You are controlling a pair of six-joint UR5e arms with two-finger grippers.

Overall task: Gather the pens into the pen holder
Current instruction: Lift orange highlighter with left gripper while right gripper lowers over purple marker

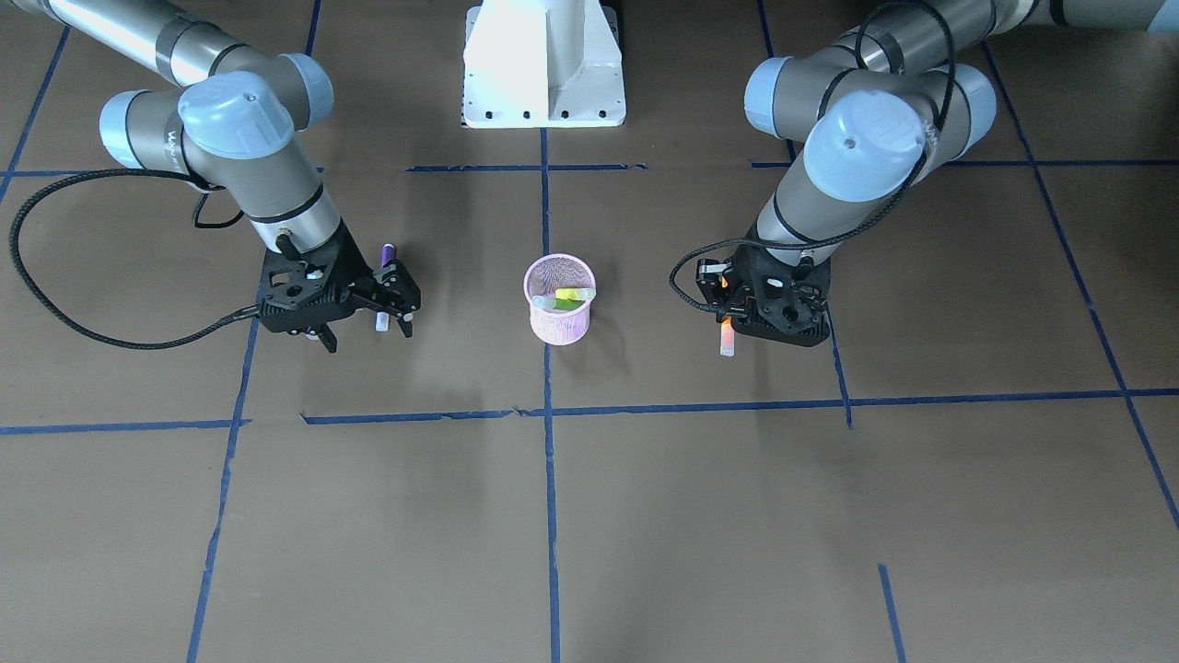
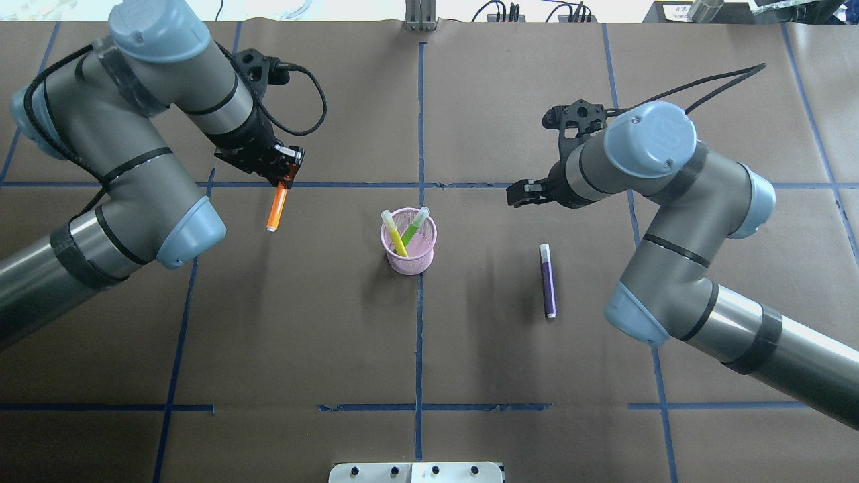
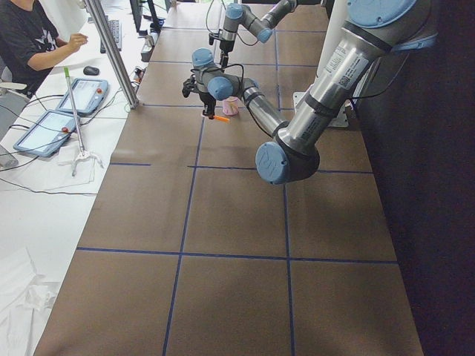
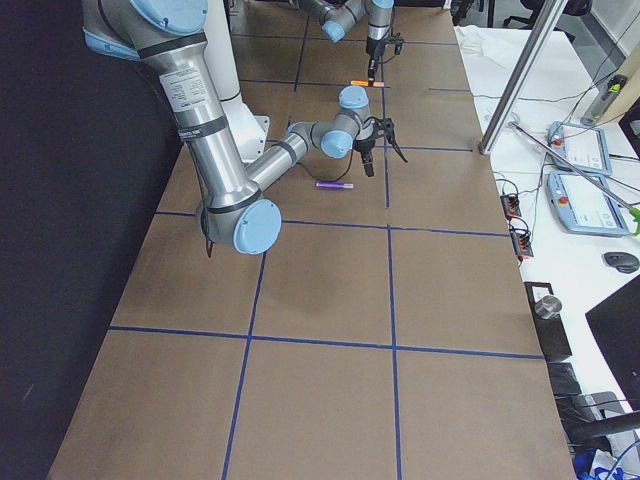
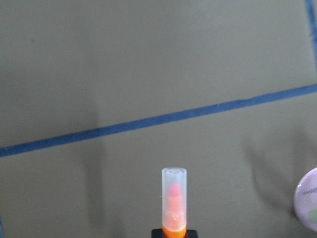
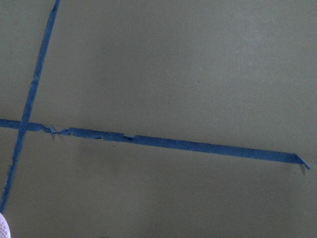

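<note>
L gripper (image 2: 283, 176) is clamped on the orange pen (image 2: 276, 209). The pen's pale translucent end sticks out past the fingertips, down toward the table. L wrist cam shows that clear cap w/ a pinkish tip inside it, brown paper and a strip of blue tape (image 5: 148, 120) behind. The pen is clear of the tabletop. The pink mesh pen holder (image 2: 413, 263) stands upright at mid-table, on the centre tape line, between the two arms and well apart from both grippers. Two pens are in it already: a yellow pen (image 2: 394, 235) and a green pen (image 2: 414, 227). They lean opposite ways so they cross in a V, pale ends up above the rim. The purple pen (image 2: 549, 285) lies flat on the paper on the robot's R side of the holder, near it but not touching, roughly parallel to the centre tape line, pale end away from the robot. R gripper (image 1: 368, 333) has its fingers spread apart and holds nothing. It hangs above the table near the purple pen. In the front view it overlaps the pen, while the overhead and R side views show it off to the pen's far side, not touching. R wrist cam shows only paper and tape, plus a sliver of the pink holder in the bottom corner. White robot base (image 1: 543, 64) sits at the table edge. An operator (image 3: 30, 37) sits at a side desk.
</note>
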